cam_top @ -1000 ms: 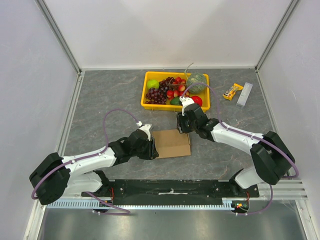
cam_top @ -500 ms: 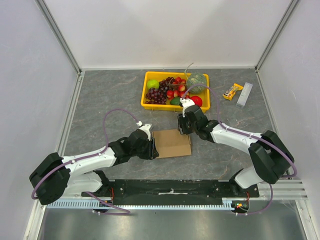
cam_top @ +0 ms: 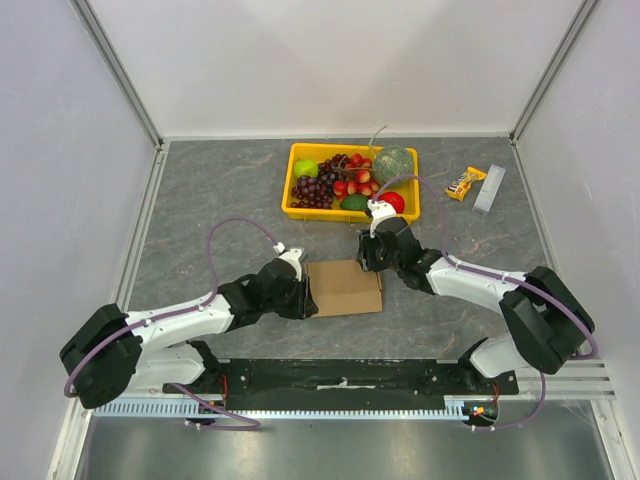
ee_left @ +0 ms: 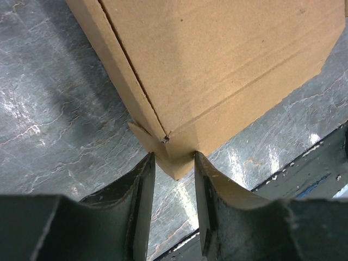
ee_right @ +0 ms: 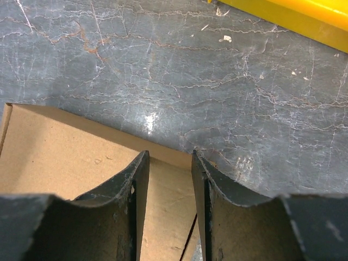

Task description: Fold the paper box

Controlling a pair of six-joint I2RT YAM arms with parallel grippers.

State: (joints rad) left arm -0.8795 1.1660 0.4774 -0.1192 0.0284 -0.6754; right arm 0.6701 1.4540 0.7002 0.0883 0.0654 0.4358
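The paper box (cam_top: 345, 288) lies flat on the grey marbled table (cam_top: 200, 200), on the near side of the yellow tray (cam_top: 318, 214) and a little apart from it, its plain brown top turned up. My left claw (ee_left: 174, 159) is at the box corner farthest from the tray, on my left: that corner sits between my two fingers (ee_left: 142, 201) and fills the gap between them (a small tab of cardboard pokes out just beside the seam there), but I cannot tell whether I am truly squeezing it or only bracketing it. My right claw (ee_right: 169, 155) is over the box edge that faces the tray, released, its jaws standing partly apart with the flat cardboard showing below and between them; whether the tips touch the cardboard I cannot tell. From that wrist a strip of the tray's yellow wall shows at the top corner, bare table lying between it and the box edge. The tray holds dark grapes (cam_top: 315, 188) and a green melon (cam_top: 394, 165) among other fruit, and to the right of the tray lie a snack bar (cam_top: 465, 183) and a pale bar (cam_top: 489, 189), side by side
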